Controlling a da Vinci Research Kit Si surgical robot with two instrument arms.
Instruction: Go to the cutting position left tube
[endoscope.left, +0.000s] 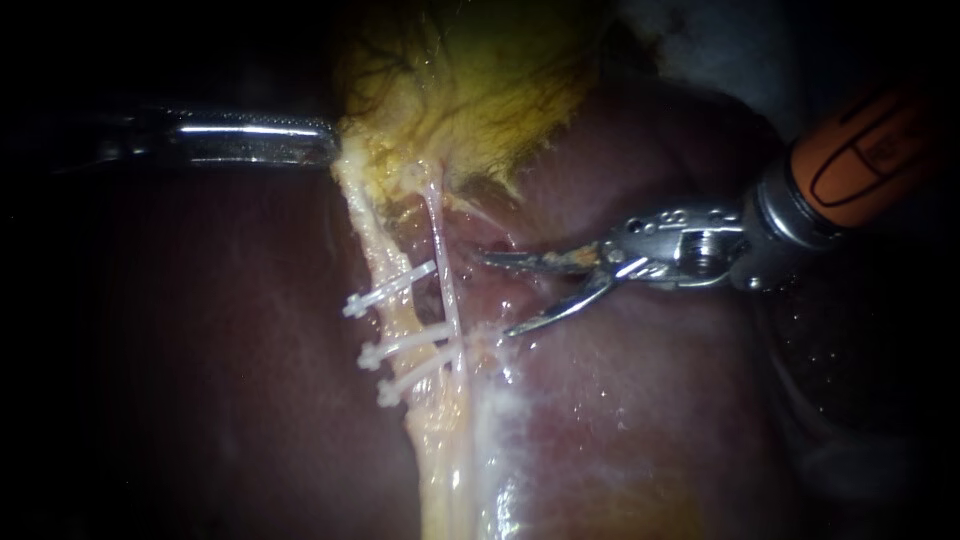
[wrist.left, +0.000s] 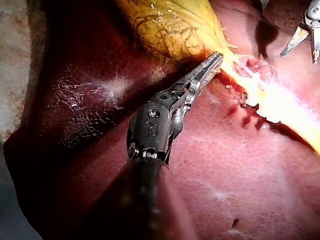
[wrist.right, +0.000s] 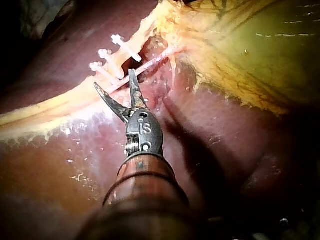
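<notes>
The right instrument (endoscope.left: 497, 294) reaches in over the wet liver (endoscope.left: 620, 400), its jaws apart and empty, tips pointing at the clipped strands and just short of them. A thin pale tube (endoscope.left: 441, 240) stands directly ahead of the tips, between them and the yellowish left tube (endoscope.left: 372, 235) beyond. Three white clips (endoscope.left: 392, 288) cross the strands, one at and two below the level of the jaws. Farther back, the left instrument (endoscope.left: 331, 149) has its jaws clamped on the edge of the gallbladder (endoscope.left: 480, 90).
</notes>
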